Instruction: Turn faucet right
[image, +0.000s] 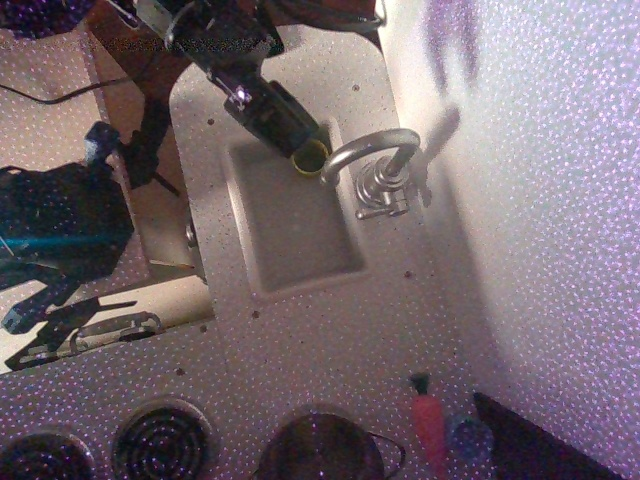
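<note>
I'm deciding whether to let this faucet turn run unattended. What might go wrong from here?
The gripper sits low at the sink corner, beside the faucet spout tip; it could slip off the thin curved spout. A yellow-green object sits right there and may get knocked.

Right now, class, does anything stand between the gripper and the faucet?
A yellow-green object does. The gripper sits over the sink, beside the spout tip of the faucet. A yellow-green object lies at its fingertips.

Faucet (375, 165) shiny polished metal; sink (300, 225) matt; counter (330, 330) speckled.
</note>
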